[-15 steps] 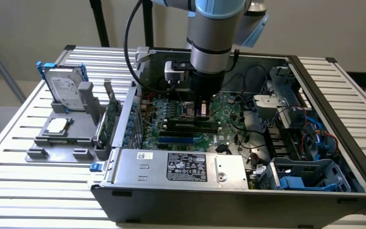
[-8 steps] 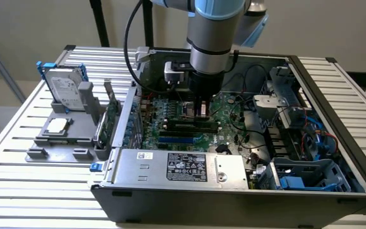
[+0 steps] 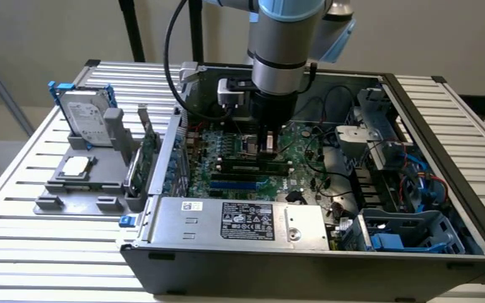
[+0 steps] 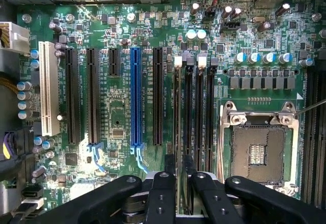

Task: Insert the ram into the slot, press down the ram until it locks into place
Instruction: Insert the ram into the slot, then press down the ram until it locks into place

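We see the robot arm reaching down into the open dark grey metal computer case (image 3: pixel 251 274), which sits on a pale slatted table (image 3: pixel 23 252). Its black two-fingered gripper (image 3: pixel 268 146) (image 4: pixel 178 162) is low over the green motherboard (image 4: pixel 122 112).

The ram (image 4: pixel 177 107), a thin, long green circuit-board stick, stands on edge in the first long black memory slot (image 4: pixel 177 74). This is the slot nearest the blue expansion socket (image 4: pixel 135 96) and farthest from the square metal processor socket (image 4: pixel 257 150). From the exterior view we see the ram (image 3: pixel 247 166) as a low green strip lying along the board, running towards that view's left from under the gripper.

The black fingers (image 4: pixel 169 164) are a little apart, one on each side of the ram's end, so we read the gripper as part open around the stick. The three neighbouring black memory slots (image 4: pixel 199 112) lie just beside it. We cannot tell whether the slot's pale end latch (image 4: pixel 178 60) is engaged.
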`<state>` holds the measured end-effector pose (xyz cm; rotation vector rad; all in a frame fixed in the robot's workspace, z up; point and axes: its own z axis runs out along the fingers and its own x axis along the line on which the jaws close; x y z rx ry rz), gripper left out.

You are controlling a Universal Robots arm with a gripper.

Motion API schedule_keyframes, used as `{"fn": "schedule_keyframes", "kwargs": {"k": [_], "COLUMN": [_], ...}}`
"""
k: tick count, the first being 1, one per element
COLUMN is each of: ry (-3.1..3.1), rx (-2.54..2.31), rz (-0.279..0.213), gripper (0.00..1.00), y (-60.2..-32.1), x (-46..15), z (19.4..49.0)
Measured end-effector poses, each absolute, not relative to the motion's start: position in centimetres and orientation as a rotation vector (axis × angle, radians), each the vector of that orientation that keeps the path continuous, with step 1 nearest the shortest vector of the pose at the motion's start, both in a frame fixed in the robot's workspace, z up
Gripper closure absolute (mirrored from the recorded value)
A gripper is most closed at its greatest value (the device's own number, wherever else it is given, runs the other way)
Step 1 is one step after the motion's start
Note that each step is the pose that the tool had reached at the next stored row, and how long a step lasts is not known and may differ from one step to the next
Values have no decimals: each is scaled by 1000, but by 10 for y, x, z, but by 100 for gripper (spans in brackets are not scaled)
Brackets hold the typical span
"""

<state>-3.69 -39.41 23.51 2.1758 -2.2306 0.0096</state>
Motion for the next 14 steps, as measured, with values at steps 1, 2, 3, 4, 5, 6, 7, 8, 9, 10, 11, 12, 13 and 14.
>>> {"fn": "schedule_keyframes", "kwargs": {"k": [1,2,3,4,5,6,7,8,9,10,11,12,13,14], "ry": [-2231,-2231,-2232,-2233,-2233,-2234,-2234,-2234,-2234,-2234,-2233,-2233,-2233,-2233], "rx": [2176,2177,2177,2178,2178,2178,2179,2178,2178,2178,2178,2178,2178,2178], "rz": [8,6,5,3,2,1,1,1,1,1,1,1,1,1], "gripper": [79,79,79,79,79,82,88,89,89,89,89,89,89,89], "y": [-394,-394,-394,-394,-394,-394,-394,-394,-394,-394,-394,-394,-394,-394], "x": [-37,-37,-38,-39,-41,-43,-44,-44,-44,-44,-44,-44,-44,-44], "z": [238,240,242,244,245,246,246,246,246,246,246,246,246,246]}}
